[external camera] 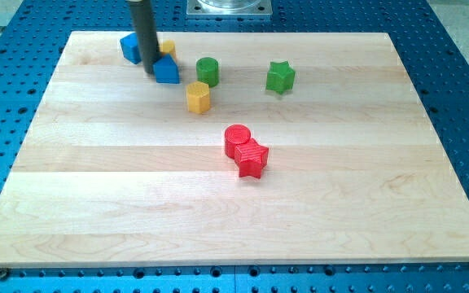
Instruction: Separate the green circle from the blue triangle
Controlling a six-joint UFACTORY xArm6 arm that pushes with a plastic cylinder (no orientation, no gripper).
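The green circle (208, 71) stands on the wooden board near the view's top, left of centre. The blue triangle (167, 70) lies a short gap to its left, not touching it. My tip (151, 72) rests on the board at the blue triangle's left edge, touching or almost touching it. The dark rod rises from there out of the view's top.
A blue block (129, 47) lies up-left of the rod. A yellow block (168, 48) peeks out behind the rod. A yellow hexagon (198, 97) sits below the green circle. A green star (280, 77) lies to the right. A red circle (237, 139) and red star (252, 158) touch mid-board.
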